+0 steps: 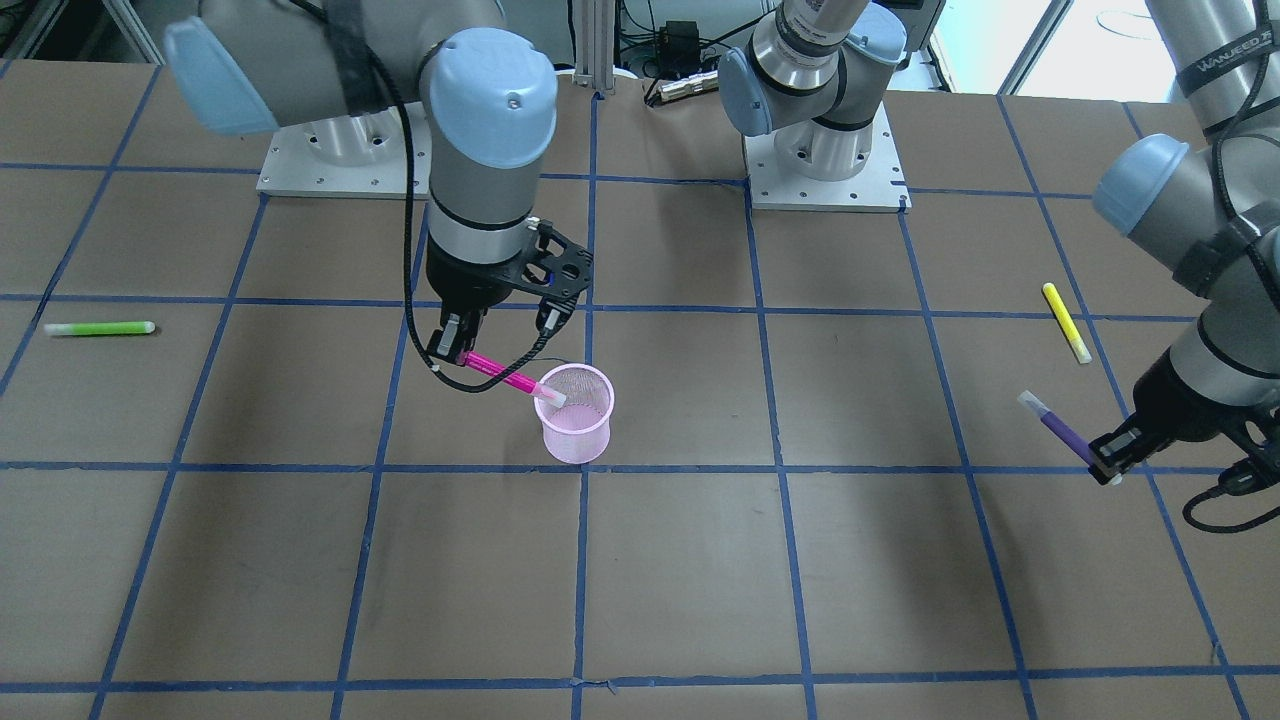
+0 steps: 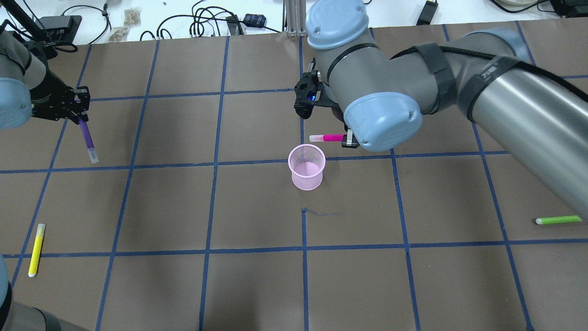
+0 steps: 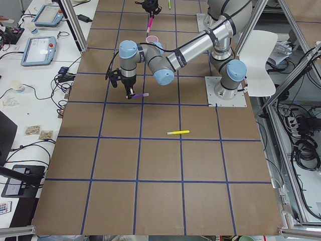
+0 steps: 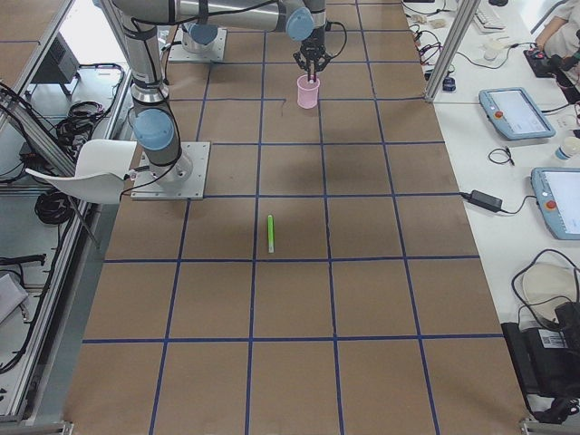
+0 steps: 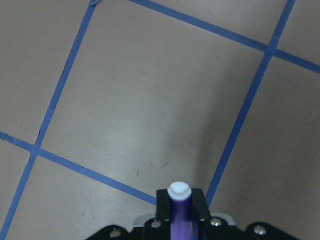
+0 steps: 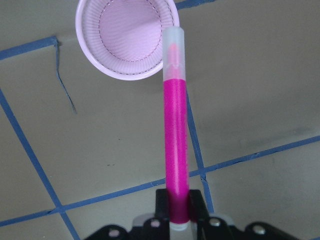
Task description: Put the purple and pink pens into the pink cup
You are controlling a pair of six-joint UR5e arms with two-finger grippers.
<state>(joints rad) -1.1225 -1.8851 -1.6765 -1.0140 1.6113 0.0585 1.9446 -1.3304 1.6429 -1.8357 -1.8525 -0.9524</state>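
Across the brown table point(image 2: 257, 285) with its blue tape grid, your biggest item is the right arm point(image 2: 505, 92), which reaches over the middle of the surface. The left arm point(image 1: 1190, 200) stays out at the robot's left edge of the table, well apart from the middle.

At the centre you have the pink cup point(image 2: 307, 168). It stands upright with its mouth open, beside a crossing of the tape lines.

Your right gripper point(image 1: 462, 350) has its fingers closed tight on the back end of the pink pen point(image 1: 505, 375). The pen juts out from the fingers at a slant, and its clear capped tip reaches the rim of the cup on the side nearest that gripper. In the right wrist view the tip overlaps the rim, so the pen is at the cup but not yet inside it.

Your left gripper point(image 1: 1105, 468) is clamped on one end of the purple pen point(image 2: 87, 140). It holds the pen above the table with the pale cap pointing away from the fingers. This pen is far from the cup.

Two other pens lie flat on the table. You will find a yellow pen point(image 2: 36, 249) on the robot's left, near the left gripper. A green pen point(image 2: 558, 220) lies out at the robot's far right.
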